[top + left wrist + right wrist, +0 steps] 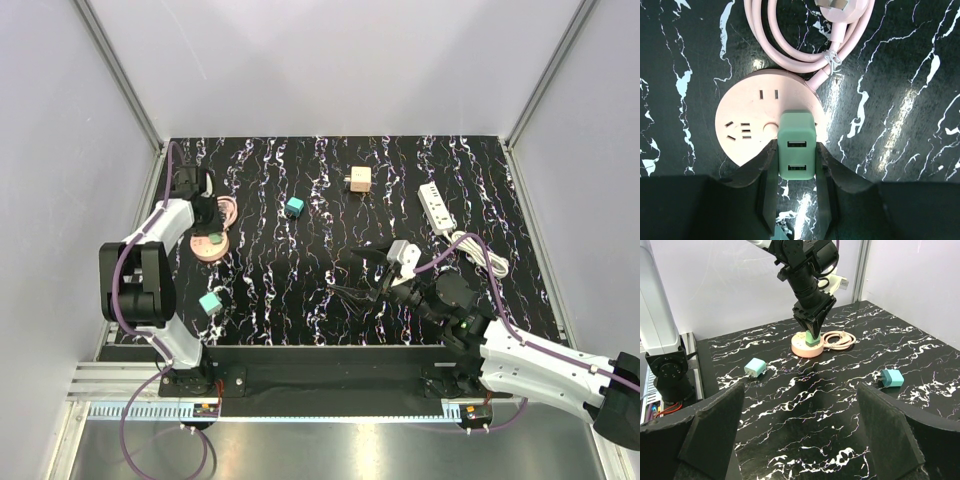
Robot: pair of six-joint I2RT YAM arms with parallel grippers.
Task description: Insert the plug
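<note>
At the pink socket (740, 120), my left gripper (797, 152) pinches a green plug (797, 131); my right gripper (800, 432) is spread wide.

Left arm (150, 270): white rounded shells, with chunky black joints between them.
Right arm (540, 365): the same white shells and black joint housings, with a black elbow at the picture's edge.
Cables (123, 435): thin purple leads ran along each arm and looped down past the bases.
Bases (190, 378): black blocks, each with a small red-orange part in front.
Left gripper (205, 212): all black, with two tapered fingers (760, 170) that had flat inner faces.
Right gripper (801, 386): matte black, its fingers (715, 430) broad, wedge-shaped and grainy.
</note>
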